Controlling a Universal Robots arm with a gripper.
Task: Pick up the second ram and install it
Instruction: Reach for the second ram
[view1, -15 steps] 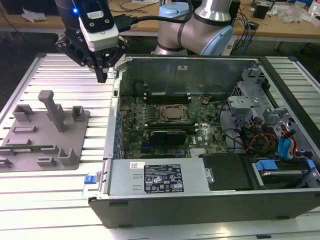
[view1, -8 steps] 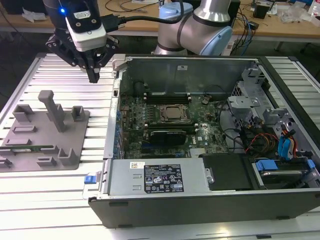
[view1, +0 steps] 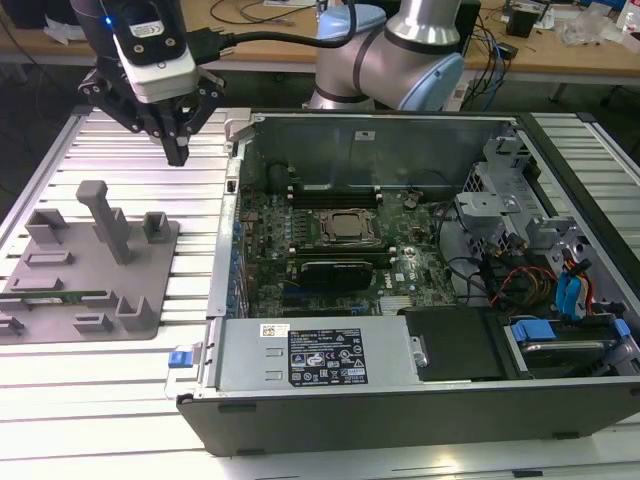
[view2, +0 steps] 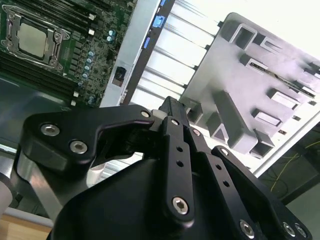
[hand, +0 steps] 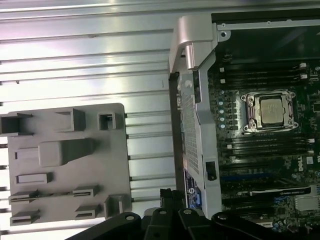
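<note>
One gripper (view1: 177, 152), fingers pressed together and empty, hangs beside the grey tray (view1: 150, 272) in the exterior view. The second ram (view1: 62, 296) lies in the tray, which sits on a ribbed metal table (view1: 100, 392). A wooden bench (view1: 560, 55) stands beyond the tray. In both wrist views, an open computer case (hand: 200, 125) sits beside the tray.

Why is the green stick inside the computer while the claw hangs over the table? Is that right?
No. In the exterior view the second ram lies on the grey tray, not inside the computer case. The gripper does hang over the table.
</note>
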